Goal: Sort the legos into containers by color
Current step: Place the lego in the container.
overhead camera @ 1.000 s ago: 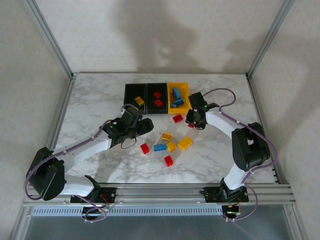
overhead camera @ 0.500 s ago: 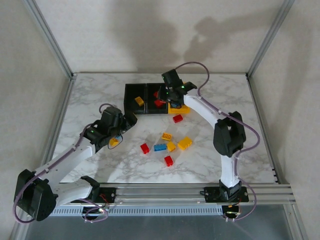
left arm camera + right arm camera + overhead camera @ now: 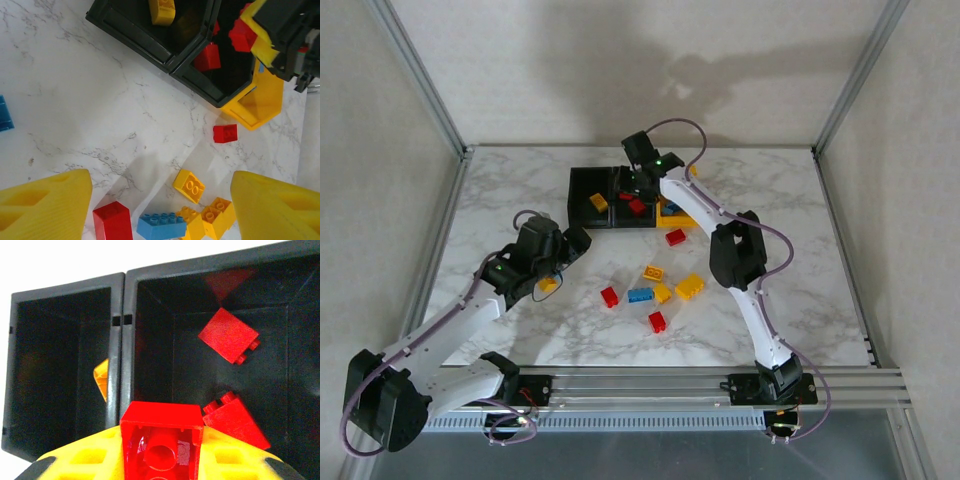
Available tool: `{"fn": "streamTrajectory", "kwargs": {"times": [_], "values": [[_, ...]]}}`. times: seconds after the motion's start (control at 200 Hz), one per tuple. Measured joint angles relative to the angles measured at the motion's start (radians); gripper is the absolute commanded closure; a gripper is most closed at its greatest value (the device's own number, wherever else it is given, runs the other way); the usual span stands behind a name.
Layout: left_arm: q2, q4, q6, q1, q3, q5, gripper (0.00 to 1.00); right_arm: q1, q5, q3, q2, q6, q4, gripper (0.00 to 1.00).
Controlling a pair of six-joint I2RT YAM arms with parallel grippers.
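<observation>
A robotics lab test cell rather than a home or shop; a marble-patterned tabletop (image 3: 500, 190) stands boxed in by plain pale panels (image 3: 520, 80) set in aluminium profile posts (image 3: 420, 75); two white-and-black jointed arms, left (image 3: 460, 320) and right (image 3: 750, 290), are bolted to a slotted metal rail (image 3: 650, 385) along the near edge, thin cables (image 3: 672, 121) looping off them; lego bricks (image 3: 640, 294) and joined bins (image 3: 572, 198) lie on the table as test objects

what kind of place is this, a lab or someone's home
Most likely a robotics lab test cell: a marble-patterned table boxed in by aluminium posts and plain panels, a left arm and right arm bolted to a rail, legos and sorting bins laid out.
</observation>
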Motion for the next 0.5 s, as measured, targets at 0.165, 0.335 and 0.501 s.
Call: {"fn": "streamTrajectory", "kwargs": {"times": [0.165, 0.335, 0.501], "values": [[-0.018, -0.014, -0.010, 0.000, -0.001, -0.003, 0.27, 0.000, -0.022, 0.006, 0.040, 0.000, -0.012, 0.68], [-0.018, -0.015, -0.015, 0.000, -0.013, -0.004, 0.27, -0.001, -0.044, 0.016, 0.063, 0.001, -0.013, 0.64], [-0.018, -0.015, -0.018, 0.000, -0.025, -0.004, 0.27, -0.003, -0.044, 0.016, 0.063, 0.005, -0.013, 0.57]]}}
